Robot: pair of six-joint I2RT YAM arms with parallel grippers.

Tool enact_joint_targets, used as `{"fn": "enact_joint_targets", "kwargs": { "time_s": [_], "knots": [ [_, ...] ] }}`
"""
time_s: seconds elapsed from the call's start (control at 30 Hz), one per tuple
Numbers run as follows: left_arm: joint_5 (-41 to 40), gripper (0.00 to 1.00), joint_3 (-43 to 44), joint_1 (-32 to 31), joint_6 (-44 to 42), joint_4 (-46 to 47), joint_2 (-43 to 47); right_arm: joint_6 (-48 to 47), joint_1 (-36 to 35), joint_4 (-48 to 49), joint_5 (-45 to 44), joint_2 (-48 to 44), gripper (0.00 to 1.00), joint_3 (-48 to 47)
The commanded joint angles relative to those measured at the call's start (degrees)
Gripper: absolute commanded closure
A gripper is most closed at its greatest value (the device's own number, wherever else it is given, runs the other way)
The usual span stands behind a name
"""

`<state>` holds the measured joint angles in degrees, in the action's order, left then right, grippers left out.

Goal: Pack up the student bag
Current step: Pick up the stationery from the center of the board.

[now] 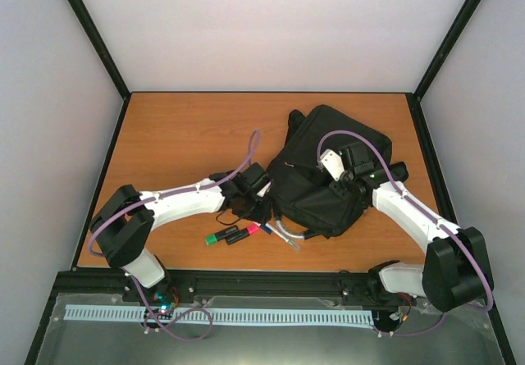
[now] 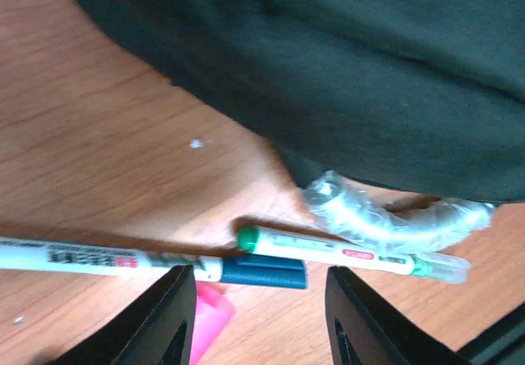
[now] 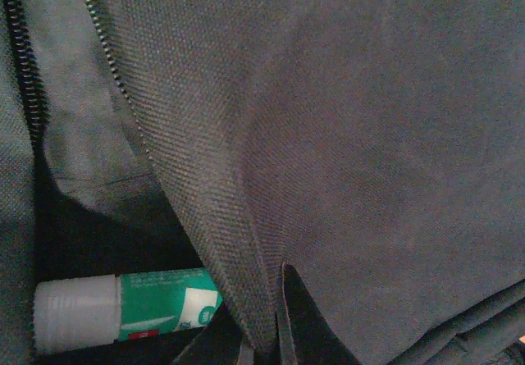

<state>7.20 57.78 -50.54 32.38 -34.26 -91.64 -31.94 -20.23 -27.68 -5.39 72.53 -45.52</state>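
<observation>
We see the student bag (image 1: 305,193) lying on the counter (image 1: 180,135), right of centre. Our right hand (image 3: 275,332) is pinched shut on its fabric, which half-hides a glue stick (image 3: 123,309) inside. Our left hand (image 2: 256,299) hangs empty, fingers parted, over pens (image 2: 328,250), one cut off at the frame edge.

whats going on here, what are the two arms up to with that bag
The right pincer is shut on the fabric of the black student bag beside its open zip, and a green glue stick lies inside. The left pincer hangs open over pens and a pink highlighter lying on the table next to the bag. Packing looks partway through.
</observation>
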Motion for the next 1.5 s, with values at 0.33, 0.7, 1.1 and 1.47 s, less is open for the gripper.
{"fn": "enact_joint_targets", "kwargs": {
  "time_s": [0.33, 0.7, 1.1, 1.47],
  "knots": [
    [2.15, 0.57, 4.45, -9.81, 0.01, 7.37, -5.47, 1.43, 1.40, 4.57, -12.94, 6.27, 0.97, -0.77],
    [1.32, 0.55, 6.34, -10.72, 6.28, 6.93, -9.68, 1.92, 1.73, 1.90, -8.92, 7.18, 0.97, -1.15],
    [-2.02, 0.49, 11.39, -10.72, 9.01, 1.16, -14.66, 2.13, 1.71, 1.14, -7.65, 6.56, 0.97, -0.89],
    [-2.98, 0.48, 7.99, -11.35, 12.93, 2.39, -8.75, 2.22, 1.77, 0.72, -7.06, 6.52, 0.97, -0.88]
  ]
}}
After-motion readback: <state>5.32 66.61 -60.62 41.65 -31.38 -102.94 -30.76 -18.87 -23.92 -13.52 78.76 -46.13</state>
